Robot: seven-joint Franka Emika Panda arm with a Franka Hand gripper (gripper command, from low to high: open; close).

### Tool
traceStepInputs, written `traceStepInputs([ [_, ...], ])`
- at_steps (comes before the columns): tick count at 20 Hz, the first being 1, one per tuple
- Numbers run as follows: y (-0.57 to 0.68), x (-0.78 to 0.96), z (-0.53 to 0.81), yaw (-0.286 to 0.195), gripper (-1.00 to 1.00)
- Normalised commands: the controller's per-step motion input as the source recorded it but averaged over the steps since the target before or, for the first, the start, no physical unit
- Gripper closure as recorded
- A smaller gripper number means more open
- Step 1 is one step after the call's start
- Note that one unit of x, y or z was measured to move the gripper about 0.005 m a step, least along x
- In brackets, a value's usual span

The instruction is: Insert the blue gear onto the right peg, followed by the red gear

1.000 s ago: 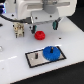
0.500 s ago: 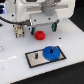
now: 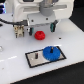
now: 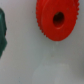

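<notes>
Red gear orientation: the red gear (image 3: pixel 39 34) lies flat on the white worktop (image 3: pixel 15 60), its round centre bore facing straight up; in the wrist view the red gear (image 4: pixel 57 20) shows its dark hole dead on. Being round, it has no long axis.
Red gear look: bright red, small and chunky, fine teeth along the rim, a raised hub around the bore.
Red gear place: under the arm's white head, apart from the plate (image 3: pixel 35 57) and nearer the back of the scene.
Blue gear: the blue gear (image 3: pixel 51 52) lies flat at the plate's end toward the exterior view's right, hub up, broader than the red one, toothed edge visible.
Right peg: its dark tip sticks up through the blue gear's bore.
Left peg: a thin dark pin (image 3: pixel 36 56) stands upright.
Claw: its fingers are visible below the arm's head, and they are wide apart.
</notes>
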Motion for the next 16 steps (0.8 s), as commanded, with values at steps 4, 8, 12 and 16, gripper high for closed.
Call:
traceStepInputs([
  [4, -0.06, -0.01, -0.12, 0.0, -1.0],
  [8, -0.04, -0.04, -0.09, 0.0, -1.0],
  [12, -0.01, -0.01, -0.08, 0.0, -1.0],
  [16, -0.04, -0.02, -0.12, 0.0, -1.0],
])
